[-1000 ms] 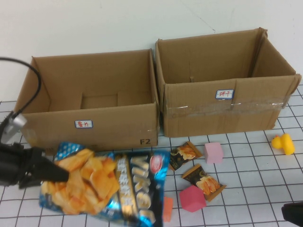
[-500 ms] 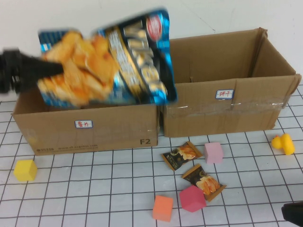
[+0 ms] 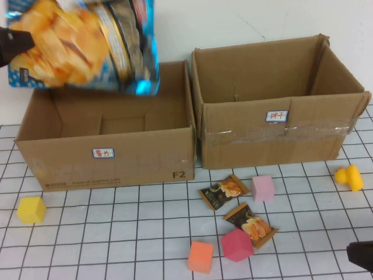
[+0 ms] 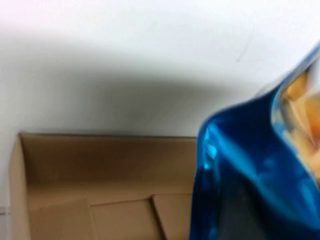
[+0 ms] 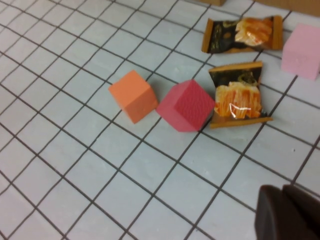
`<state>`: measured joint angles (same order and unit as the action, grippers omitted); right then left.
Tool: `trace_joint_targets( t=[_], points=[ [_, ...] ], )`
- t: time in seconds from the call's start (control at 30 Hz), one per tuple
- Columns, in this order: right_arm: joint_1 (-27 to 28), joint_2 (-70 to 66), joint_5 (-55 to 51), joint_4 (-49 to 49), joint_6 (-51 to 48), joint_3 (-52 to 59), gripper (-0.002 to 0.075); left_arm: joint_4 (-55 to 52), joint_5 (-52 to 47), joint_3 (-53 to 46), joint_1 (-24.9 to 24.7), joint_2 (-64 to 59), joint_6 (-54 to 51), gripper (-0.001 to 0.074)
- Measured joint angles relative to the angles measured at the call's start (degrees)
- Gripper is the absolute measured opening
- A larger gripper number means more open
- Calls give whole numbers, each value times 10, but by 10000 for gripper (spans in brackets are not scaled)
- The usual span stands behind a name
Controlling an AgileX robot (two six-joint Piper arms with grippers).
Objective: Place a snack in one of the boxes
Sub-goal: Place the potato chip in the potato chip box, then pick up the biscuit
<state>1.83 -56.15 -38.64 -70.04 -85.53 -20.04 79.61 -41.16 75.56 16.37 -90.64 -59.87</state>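
Note:
My left gripper (image 3: pixel 14 42) is at the top left, opening at the edge of a large blue bag of chips (image 3: pixel 81 44). The bag is high above the back of the left cardboard box (image 3: pixel 105 153). In the left wrist view the blue bag (image 4: pixel 250 165) fills the right side, with the open left box (image 4: pixel 100 165) below it. The right cardboard box (image 3: pixel 274 131) stands beside the left one. My right gripper (image 3: pixel 361 255) is low at the front right corner, shut and empty; it also shows in the right wrist view (image 5: pixel 285 212).
Two small dark snack packets (image 3: pixel 223 191) (image 3: pixel 252 224) lie in front of the boxes. Around them are a pink cube (image 3: pixel 263 188), a red cube (image 3: pixel 236 245), an orange cube (image 3: pixel 200 256), a yellow cube (image 3: pixel 30 209) and a yellow duck (image 3: pixel 348 177).
My left gripper has lifted the chips bag from low in front of the left box to high above it. The yellow and orange cubes it covered now show. The right arm has not moved.

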Motion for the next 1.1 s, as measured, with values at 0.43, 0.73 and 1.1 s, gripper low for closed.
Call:
trace_joint_targets(
  t=[0.43,0.73,1.1],
  points=[
    [0,0,-37,-33,-68,-12,-1,-33,-10,0,0,39,-109,223],
    [-6,-17,-18,77,8,-126,-1,-311,4,0,0,197,78,6],
    [-164,-212,88,174,65,-208,-1,-456,-83,-60,0,354,327,0]
  ],
)
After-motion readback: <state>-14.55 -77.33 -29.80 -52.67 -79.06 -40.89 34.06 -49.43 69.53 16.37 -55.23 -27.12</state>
